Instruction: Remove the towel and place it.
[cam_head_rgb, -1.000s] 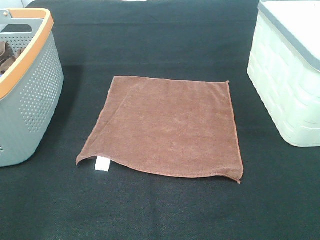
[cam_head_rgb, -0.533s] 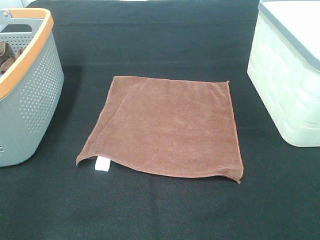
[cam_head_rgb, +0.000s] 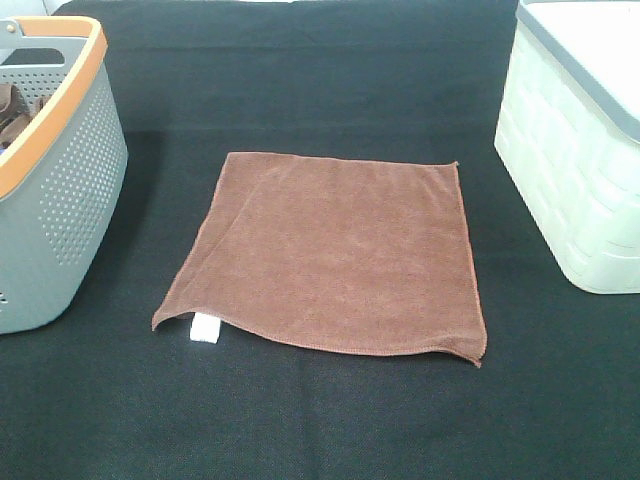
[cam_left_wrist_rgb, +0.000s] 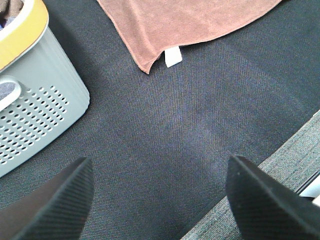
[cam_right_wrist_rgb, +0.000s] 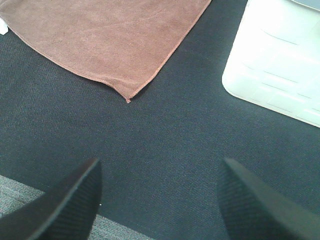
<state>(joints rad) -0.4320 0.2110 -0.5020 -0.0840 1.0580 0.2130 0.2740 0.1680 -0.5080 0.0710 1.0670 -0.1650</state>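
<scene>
The rust-brown towel lies spread flat on the black table cloth, between the two containers. Its small white tag sticks out at the near left corner. The towel also shows in the left wrist view and in the right wrist view. My left gripper is open and empty, held back from the towel's tagged corner. My right gripper is open and empty, held back from the towel's near right corner. Neither gripper shows in the exterior high view.
A grey perforated basket with an orange rim stands at the left, with some brown cloth inside it. A pale lidded bin stands at the right. The table's near edge lies close under both grippers.
</scene>
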